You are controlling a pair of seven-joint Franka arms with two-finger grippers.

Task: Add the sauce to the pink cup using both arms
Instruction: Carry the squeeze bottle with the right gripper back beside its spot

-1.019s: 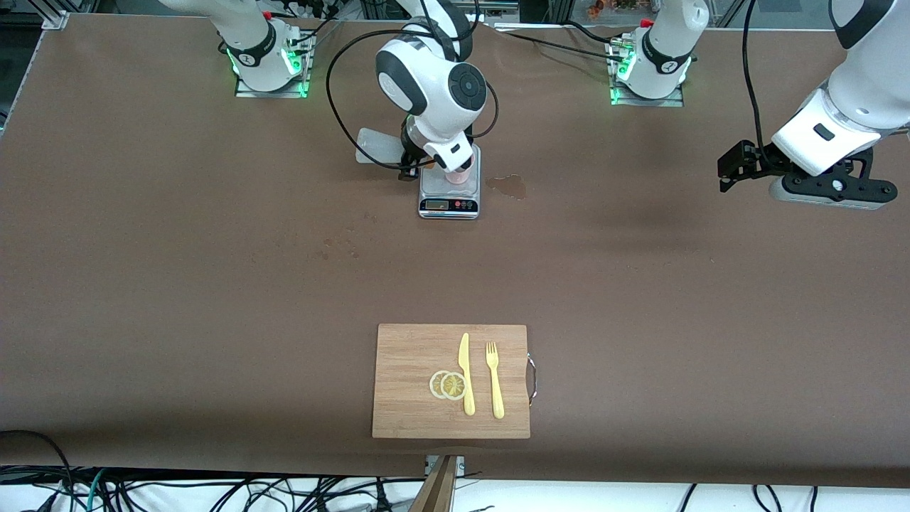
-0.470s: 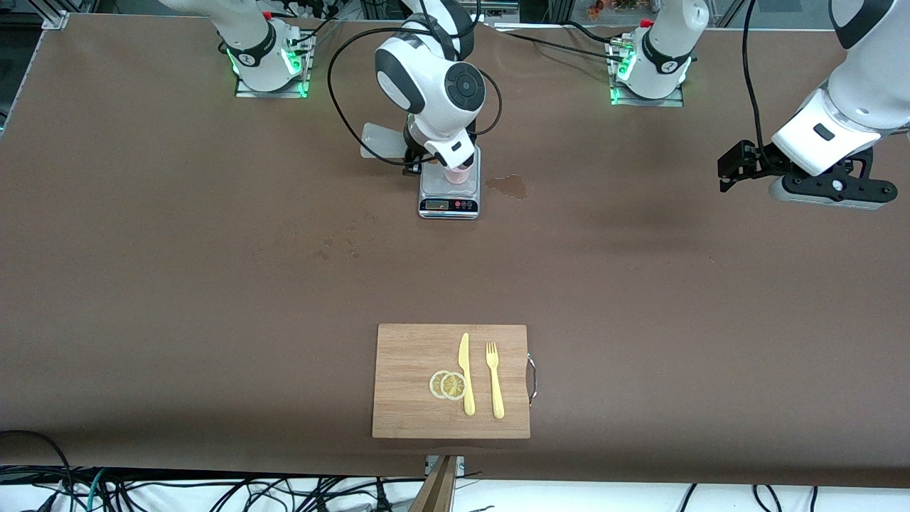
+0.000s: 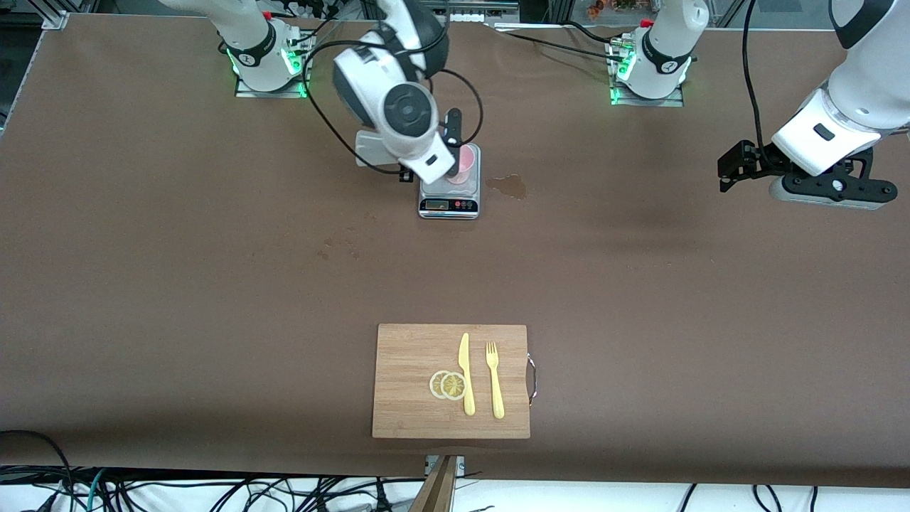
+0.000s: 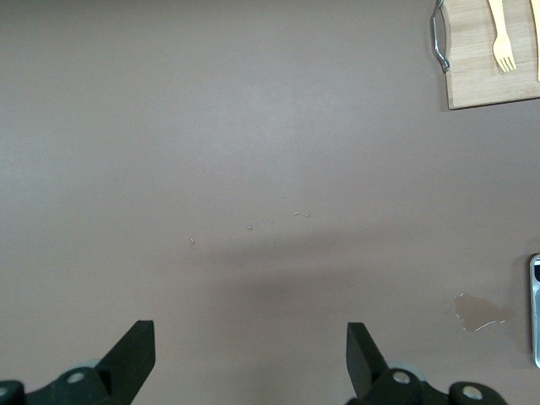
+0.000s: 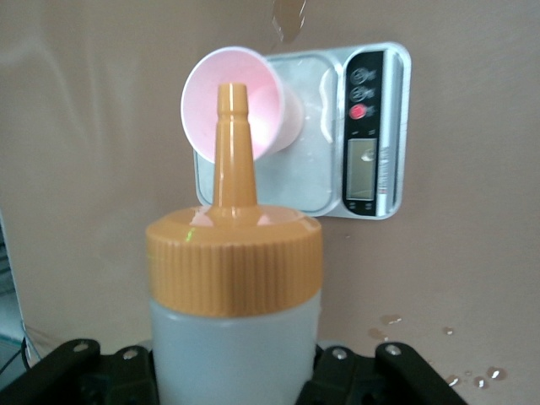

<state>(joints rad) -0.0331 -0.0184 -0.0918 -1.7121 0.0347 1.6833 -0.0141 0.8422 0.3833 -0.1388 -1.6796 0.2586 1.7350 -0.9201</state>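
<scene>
Right gripper (image 5: 232, 380), near the tabletop's (image 3: 640, 284) edge along the robots' bases, is clamped on the sauce (image 5: 234, 291) bottle. The bottle's orange nozzle points toward the mouth of the pink cup (image 3: 463, 162), its tip reaching past the rim. The pink cup stands on a small digital scale (image 3: 449, 199). A wet stain (image 3: 508, 185) lies beside the scale toward the left arm's end. A cutting board (image 3: 412, 384) with lemon slices (image 3: 448, 385), knife (image 3: 466, 373) and fork (image 3: 494, 380) sits at the edge nearest the front camera. Left gripper (image 4: 251, 359) waits, fingers apart, over bare tabletop at the left arm's end.
</scene>
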